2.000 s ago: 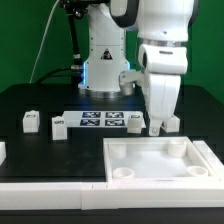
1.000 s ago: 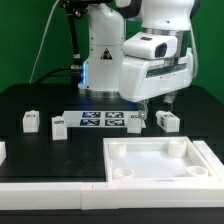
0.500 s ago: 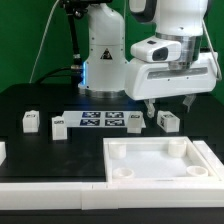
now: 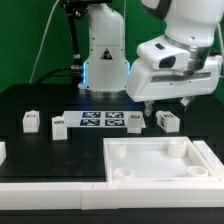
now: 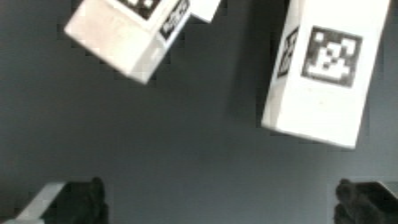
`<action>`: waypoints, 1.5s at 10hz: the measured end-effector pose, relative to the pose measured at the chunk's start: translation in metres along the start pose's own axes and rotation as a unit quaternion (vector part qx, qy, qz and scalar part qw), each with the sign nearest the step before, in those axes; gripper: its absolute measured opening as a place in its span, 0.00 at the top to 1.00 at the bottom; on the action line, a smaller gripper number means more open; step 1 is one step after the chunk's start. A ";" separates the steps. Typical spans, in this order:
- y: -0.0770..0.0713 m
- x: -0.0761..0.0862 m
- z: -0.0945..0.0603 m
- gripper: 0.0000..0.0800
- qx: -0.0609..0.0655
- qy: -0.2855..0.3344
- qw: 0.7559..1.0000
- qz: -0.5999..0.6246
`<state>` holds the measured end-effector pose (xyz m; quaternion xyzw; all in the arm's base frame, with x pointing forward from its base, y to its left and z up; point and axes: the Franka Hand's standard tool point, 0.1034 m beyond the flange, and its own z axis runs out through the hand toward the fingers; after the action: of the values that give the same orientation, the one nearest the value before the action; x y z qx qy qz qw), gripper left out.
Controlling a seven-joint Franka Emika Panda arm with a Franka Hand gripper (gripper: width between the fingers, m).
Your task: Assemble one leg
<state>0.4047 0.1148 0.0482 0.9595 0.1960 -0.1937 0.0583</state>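
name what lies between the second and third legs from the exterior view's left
The marker board, between second leg and third leg; the exterior view shows it.

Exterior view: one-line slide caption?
Open, empty tool hovers above a small white tagged plastic leg; three more legs sit by the marker board, a large white square tray in front.

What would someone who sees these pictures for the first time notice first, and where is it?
The big white arm's gripper hangs open above the black table, close over two small tagged white posts: the inner leg, next to the marker board, and the outer leg, farther to the exterior view's right. The large white tray fills the foreground at that view's right.
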 end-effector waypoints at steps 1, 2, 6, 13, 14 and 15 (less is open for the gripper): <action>-0.007 -0.003 0.006 0.19 -0.005 -0.055 0.998 0.004; -0.013 -0.002 0.013 0.19 -0.008 -0.081 0.997 0.006; -0.026 -0.017 0.040 0.19 -0.014 -0.290 0.957 0.018; -0.029 -0.021 0.048 0.39 -0.005 -0.293 0.956 0.019; -0.029 -0.022 0.048 0.39 -0.005 -0.294 0.956 0.019; -0.029 -0.022 0.048 0.63 -0.005 -0.294 0.955 0.019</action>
<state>0.3576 0.1248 0.0114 0.8633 0.1526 -0.4653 0.1224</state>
